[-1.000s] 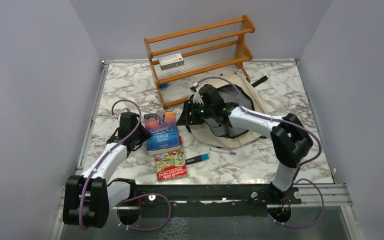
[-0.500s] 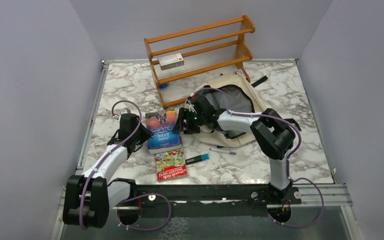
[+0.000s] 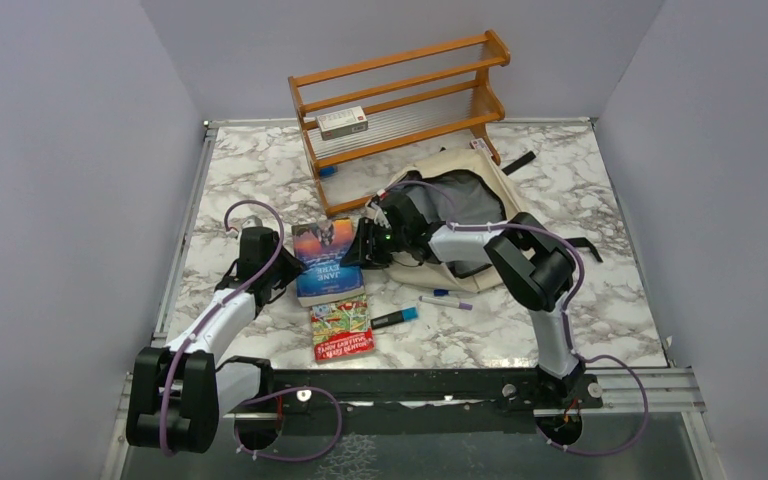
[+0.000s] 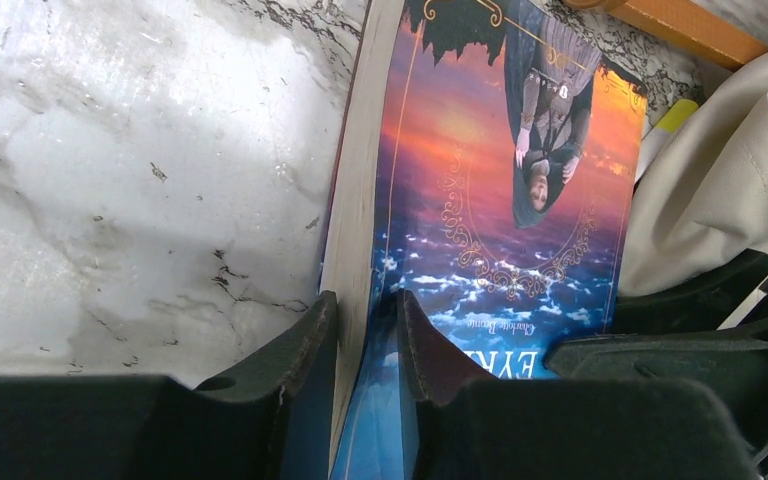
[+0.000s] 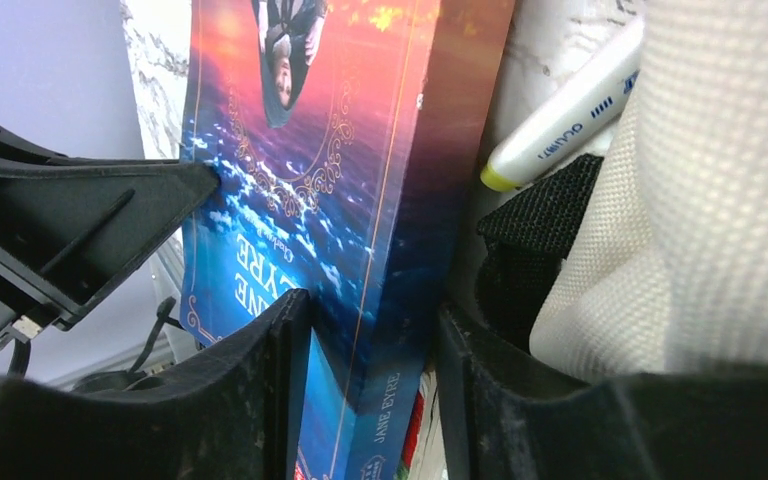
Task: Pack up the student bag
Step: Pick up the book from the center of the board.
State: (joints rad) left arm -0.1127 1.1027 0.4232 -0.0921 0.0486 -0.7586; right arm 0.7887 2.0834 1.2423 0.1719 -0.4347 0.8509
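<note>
left gripper (image 4: 365, 320) is pinched narrow on the page edge of the Jane Eyre paperback (image 3: 325, 262), glossy cover, long axis pointing away from the bases. right gripper (image 5: 370, 310) straddles the spine side, can't tell if it's clamping. student bag (image 3: 508, 195), floppy cream canvas, dark mouth gaping, lies just right of the paperback, so the right gripper's nearer to it imo
</note>
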